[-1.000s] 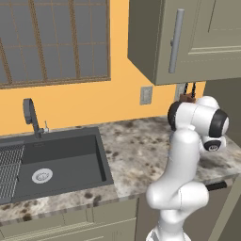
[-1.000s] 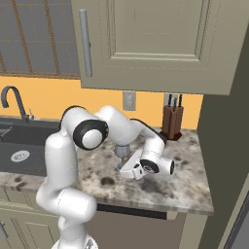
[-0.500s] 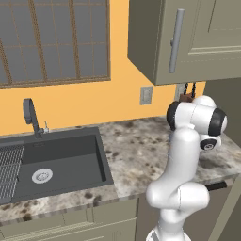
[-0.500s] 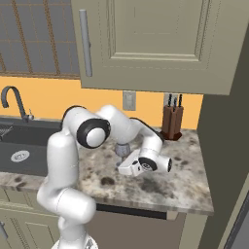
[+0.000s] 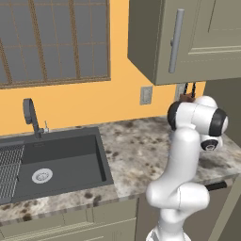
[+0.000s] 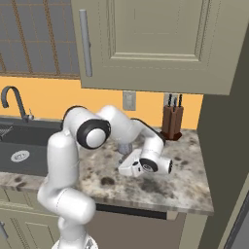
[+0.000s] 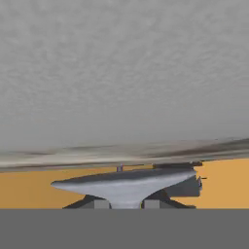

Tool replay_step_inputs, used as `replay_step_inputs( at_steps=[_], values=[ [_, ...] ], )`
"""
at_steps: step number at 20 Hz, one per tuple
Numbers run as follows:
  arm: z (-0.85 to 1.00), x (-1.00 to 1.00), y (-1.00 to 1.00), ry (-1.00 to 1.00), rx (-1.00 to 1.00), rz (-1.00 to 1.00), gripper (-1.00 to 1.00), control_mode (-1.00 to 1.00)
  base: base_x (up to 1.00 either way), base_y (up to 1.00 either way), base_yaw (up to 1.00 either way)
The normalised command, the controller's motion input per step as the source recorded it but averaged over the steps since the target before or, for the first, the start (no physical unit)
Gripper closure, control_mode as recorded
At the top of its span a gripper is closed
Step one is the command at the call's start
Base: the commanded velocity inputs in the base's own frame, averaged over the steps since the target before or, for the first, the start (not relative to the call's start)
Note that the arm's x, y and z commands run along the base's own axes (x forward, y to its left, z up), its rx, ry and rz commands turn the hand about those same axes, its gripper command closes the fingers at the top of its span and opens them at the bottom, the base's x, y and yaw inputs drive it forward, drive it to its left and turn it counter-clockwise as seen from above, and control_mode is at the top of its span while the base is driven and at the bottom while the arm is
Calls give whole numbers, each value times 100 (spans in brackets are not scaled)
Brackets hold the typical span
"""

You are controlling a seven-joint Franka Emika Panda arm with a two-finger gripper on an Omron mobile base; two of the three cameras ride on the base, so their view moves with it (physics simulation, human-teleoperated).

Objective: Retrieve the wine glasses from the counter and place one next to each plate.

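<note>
The end effector (image 7: pixel 124 204) lies low and sideways over the bench (image 6: pixel 163 187). In the hand view its two pads sit right against the stem of a wine glass (image 7: pixel 124 187), one on each side, just where the stem flares into the round foot. I read that as a pinch on the stem, with the jaws drawn nearly together. That view is rolled over, so the granite runs across the top. The foot is clear of it, meaning the glass is held upright with its weight in the gripper.

From the right base view the end effector (image 6: pixel 121 165) reaches in from the right. The grey-blue bowl of the wine glass (image 6: pixel 124 147) shows just above it, partly behind the white forearm. The glass is held about midway between the near and far edges of the bench. It is right of the sink (image 5: pixel 61 160), and left of and nearer than the knife block (image 6: pixel 171 121) by the far wall.

The glass should be light, rigid, smooth and easy to break. Its bowl makes it top-heavy on a thin stem. A hold this low leaves most of the mass above the pads, so it may pivot or slip if swung fast. A spot higher on the stem, just under the bowl, would carry it steadier. Only gentle squeeze is wanted, with the glass kept upright and set down foot-first without a knock.
</note>
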Motion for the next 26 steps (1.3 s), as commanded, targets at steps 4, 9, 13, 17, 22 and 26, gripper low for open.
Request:
replay_step_inputs(
  at_steps=[4,9,13,17,22,26],
  values=[
    [57,-39,8,-26,0,4,100,-100,0,0,0],
    [89,-39,25,-12,0,7,100,-100,0,0,0],
    [91,-52,36,18,3,8,100,-100,0,0,0],
    [93,-59,26,37,0,1,100,-100,0,0,0],
    [74,-55,32,22,-5,0,100,-100,0,0,0],
    [50,-50,19,6,-3,0,100,-100,0,0,0]
  ],
)
